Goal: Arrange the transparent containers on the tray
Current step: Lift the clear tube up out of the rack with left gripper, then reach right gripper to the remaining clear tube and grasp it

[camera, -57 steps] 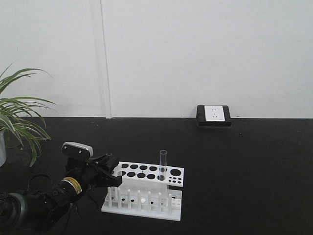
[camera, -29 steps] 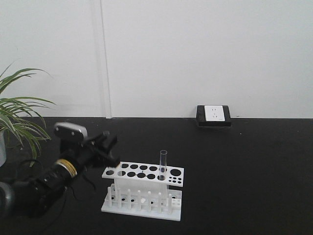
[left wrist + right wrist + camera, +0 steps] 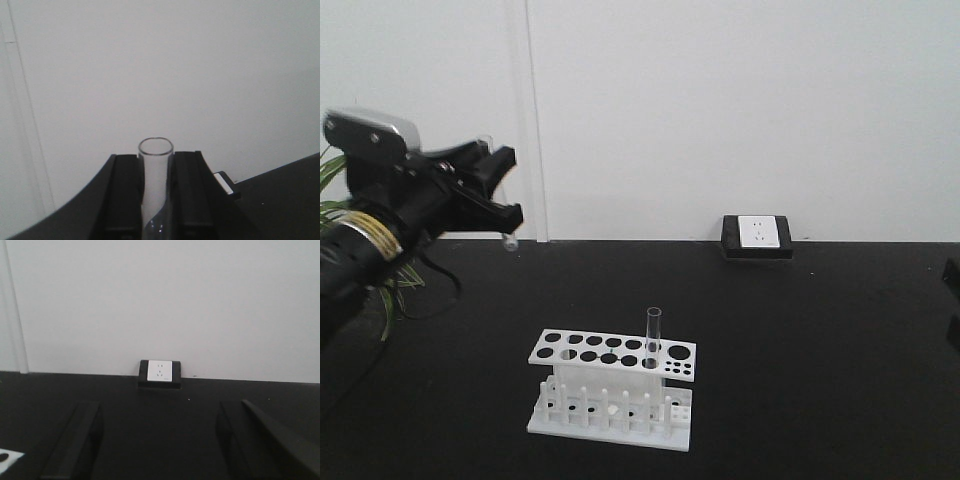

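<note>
My left gripper (image 3: 503, 186) is raised high at the left and shut on one transparent container (image 3: 156, 175), a clear glass tube. The tube's open mouth pokes out past the fingertips (image 3: 125, 170), and its round bottom (image 3: 507, 240) hangs below the jaws. A second transparent container (image 3: 653, 338) stands upright in the white holed rack (image 3: 610, 388) on the black table. My right gripper (image 3: 160, 440) is open over bare black table, its fingers wide apart and nothing between them. The tray is the white rack.
A black wall-socket box (image 3: 757, 238) sits at the table's back edge against the white wall. A green plant (image 3: 355, 265) stands at the far left behind my left arm. A corner of the rack (image 3: 7, 460) shows low left in the right wrist view.
My left gripper has risen from the rack's left end up and to the left, carrying the tube clear of the rack. The second tube has stayed in its hole.
</note>
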You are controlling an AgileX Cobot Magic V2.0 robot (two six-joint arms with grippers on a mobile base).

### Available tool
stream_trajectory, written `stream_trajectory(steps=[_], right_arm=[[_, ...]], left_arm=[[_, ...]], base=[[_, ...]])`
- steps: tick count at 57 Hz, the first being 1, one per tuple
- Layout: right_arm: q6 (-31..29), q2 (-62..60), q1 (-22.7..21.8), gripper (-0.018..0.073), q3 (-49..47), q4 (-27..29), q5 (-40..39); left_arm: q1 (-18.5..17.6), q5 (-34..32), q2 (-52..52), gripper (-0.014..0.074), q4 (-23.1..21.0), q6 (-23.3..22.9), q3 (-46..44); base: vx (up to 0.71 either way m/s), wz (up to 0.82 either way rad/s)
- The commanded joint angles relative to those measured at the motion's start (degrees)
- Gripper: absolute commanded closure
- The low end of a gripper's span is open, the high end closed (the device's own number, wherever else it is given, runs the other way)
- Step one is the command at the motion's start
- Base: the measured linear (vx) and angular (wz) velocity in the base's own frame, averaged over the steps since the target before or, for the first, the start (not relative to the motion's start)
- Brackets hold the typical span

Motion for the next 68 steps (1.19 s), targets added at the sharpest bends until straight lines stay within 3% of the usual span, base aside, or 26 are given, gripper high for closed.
stream_trajectory(steps=[1,13,21,30,44,68], right_arm=[[0.9,1.4,-0.1,0.0037,-2.1,-5.0,-5.2],[4.0,8.1,7.5,0.0037,-2.1,-13.5,-8.1],[4.6,14.4,14.1,0.0037,-2.1,-13.3,-14.6],[7.8,21.9,17.9,0.0037,-2.1,-12.2,-24.1],[10.3,34.4,18.6,0.0037,-3.4,-12.3,-38.7],[20.4,51.0,18.7,0.0037,-20.4,-21.0,-39.1]], left_arm=[[-0.1,2.2,-5.6,0.0603,-0.5,-0.7,-1.7],[-0.1,14.1,-11.9,0.0603,-0.5,-0.7,-1.6],[-0.1,15.7,-15.6,0.0603,-0.5,-0.7,1.0],[-0.1,15.7,-20.3,0.0603,-0.5,-0.7,7.8],[-0.2,15.9,-28.3,0.0603,-0.5,-0.7,18.3],[-0.2,16.6,-31.5,0.0603,-0.6,-0.7,21.8]], base=[[0.00,0.00],[0.00,0.00],[0.00,0.00],[0.00,0.00],[0.00,0.00],[0.00,0.00]])
